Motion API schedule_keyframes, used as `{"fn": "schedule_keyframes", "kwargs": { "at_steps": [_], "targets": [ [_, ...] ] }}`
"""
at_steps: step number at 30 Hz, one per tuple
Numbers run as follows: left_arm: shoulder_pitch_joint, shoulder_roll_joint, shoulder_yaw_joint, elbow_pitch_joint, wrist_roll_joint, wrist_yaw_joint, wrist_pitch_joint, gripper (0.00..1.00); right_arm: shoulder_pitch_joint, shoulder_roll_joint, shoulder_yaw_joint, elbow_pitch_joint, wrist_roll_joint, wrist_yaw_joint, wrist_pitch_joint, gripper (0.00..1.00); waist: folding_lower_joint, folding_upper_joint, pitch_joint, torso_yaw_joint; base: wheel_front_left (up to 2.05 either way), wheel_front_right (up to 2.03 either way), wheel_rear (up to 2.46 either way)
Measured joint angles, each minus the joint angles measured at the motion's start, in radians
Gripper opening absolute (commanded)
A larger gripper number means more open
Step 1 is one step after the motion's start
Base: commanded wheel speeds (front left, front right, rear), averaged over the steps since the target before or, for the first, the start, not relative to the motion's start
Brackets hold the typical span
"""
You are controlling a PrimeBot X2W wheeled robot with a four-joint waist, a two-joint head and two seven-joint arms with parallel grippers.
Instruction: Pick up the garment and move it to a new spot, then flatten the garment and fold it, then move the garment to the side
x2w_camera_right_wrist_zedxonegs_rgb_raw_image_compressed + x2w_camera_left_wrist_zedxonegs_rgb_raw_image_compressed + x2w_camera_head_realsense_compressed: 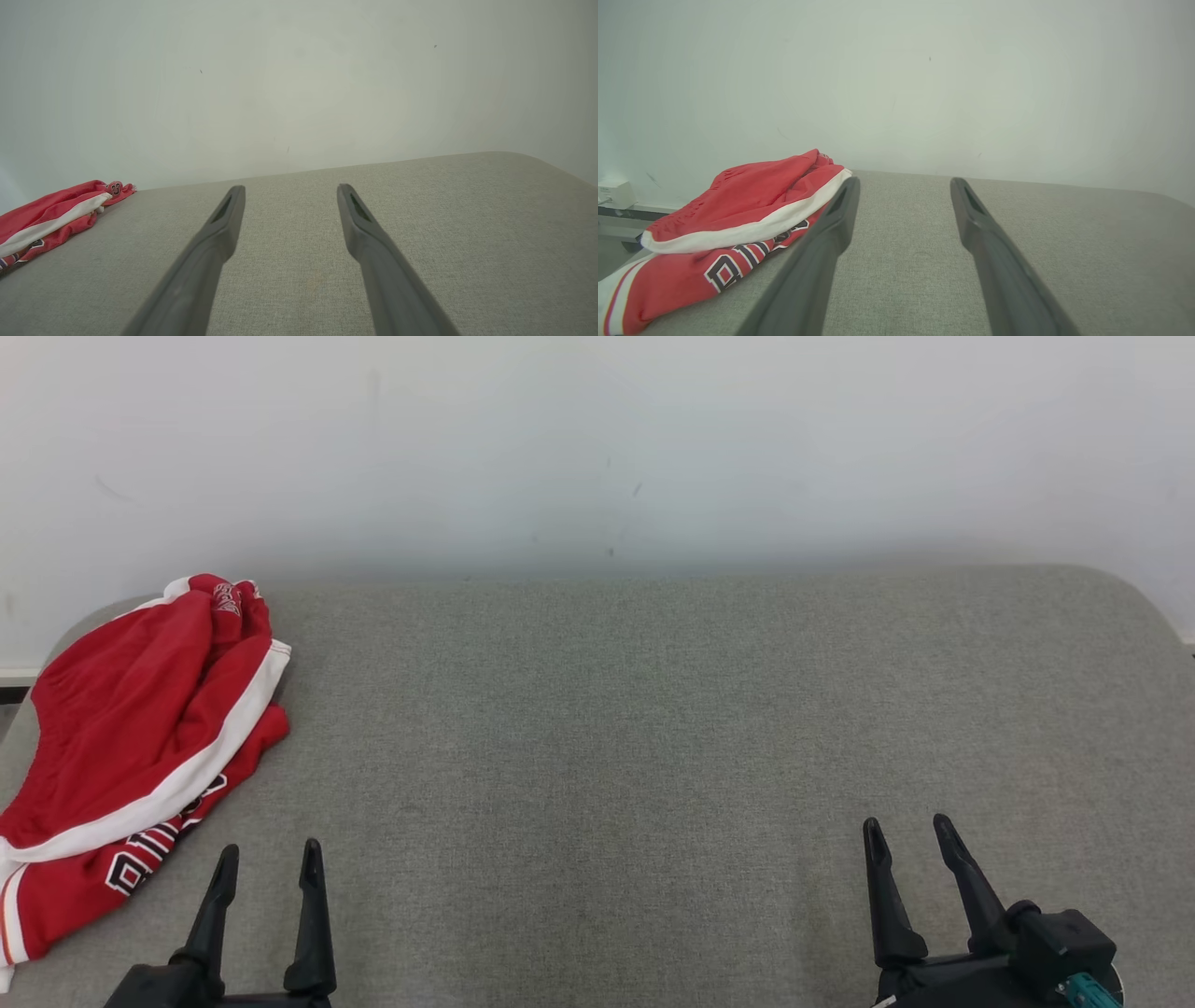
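Note:
The garment (131, 747) is a pair of red sports shorts with white trim and dark lettering, lying crumpled at the left end of the grey table (607, 728). It also appears in the left wrist view as the garment (733, 219) and, small at the far left, in the right wrist view as the garment (51, 217). My left gripper (271, 863) stands open near the front edge, just right of the shorts' lower part, with nothing between its fingers. At the lower right, my right gripper (910, 835) is open and empty too, far from the shorts.
A pale wall (597, 448) rises right behind the table. The table's corners are rounded, and its left edge lies under the shorts. A small white box (614, 193) sits low on the wall beyond that edge.

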Motion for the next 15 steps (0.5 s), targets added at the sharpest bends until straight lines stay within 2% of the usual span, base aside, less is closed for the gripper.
{"fn": "schedule_keyframes", "kwargs": {
  "at_steps": [9,15],
  "targets": [
    [0.004,-0.006,0.006,0.014,0.057,-0.008,-0.015,1.00,0.000,0.000,0.009,0.024,-0.035,0.000,-0.015,1.00,0.0000,0.0000,-0.003,0.002,0.00,0.00,0.00],
    [0.005,-0.011,0.015,0.026,0.049,-0.012,-0.017,1.00,0.000,0.000,0.008,0.023,-0.025,0.000,-0.015,1.00,0.0000,0.0000,-0.003,0.001,0.00,0.00,0.00]
  ]
}}
